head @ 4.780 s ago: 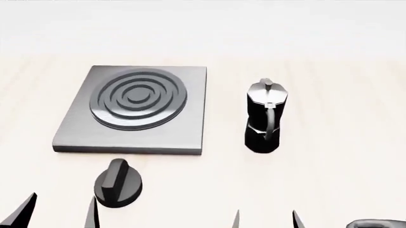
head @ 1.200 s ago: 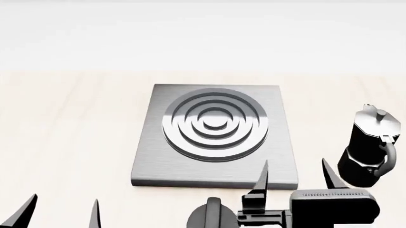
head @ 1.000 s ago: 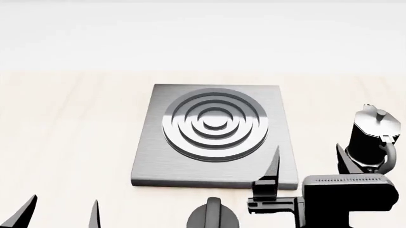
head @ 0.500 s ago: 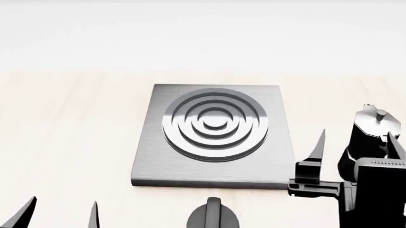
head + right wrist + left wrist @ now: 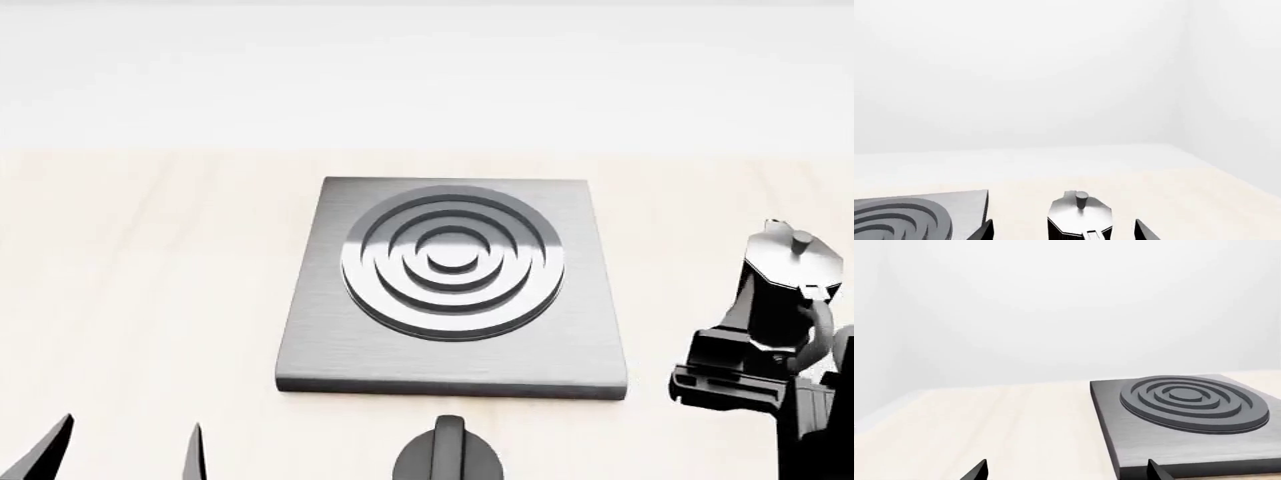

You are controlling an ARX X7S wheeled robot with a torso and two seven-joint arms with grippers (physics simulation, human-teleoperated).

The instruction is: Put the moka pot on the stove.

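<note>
The moka pot [image 5: 778, 285] stands upright on the table, to the right of the stove [image 5: 454, 285], black with a silvery lid and knob. In the right wrist view the moka pot [image 5: 1079, 216] sits ahead of the two tips of my right gripper [image 5: 1063, 231]. That gripper is open. In the head view its black wrist block [image 5: 731, 382] is just in front of the pot. My left gripper [image 5: 127, 455] is open and holds nothing, low at the front left. The stove [image 5: 1181, 420] lies just ahead of one left fingertip.
A squat round black knob [image 5: 447, 462] sits on the table in front of the stove's front edge. The pale wooden table [image 5: 147, 260] runs back to a white wall. The pot is near the right edge of the head view.
My right gripper has moved right and forward from the stove's front right corner, and its open jaws are now in front of the moka pot. The pot, the stove and the left arm have not moved.
</note>
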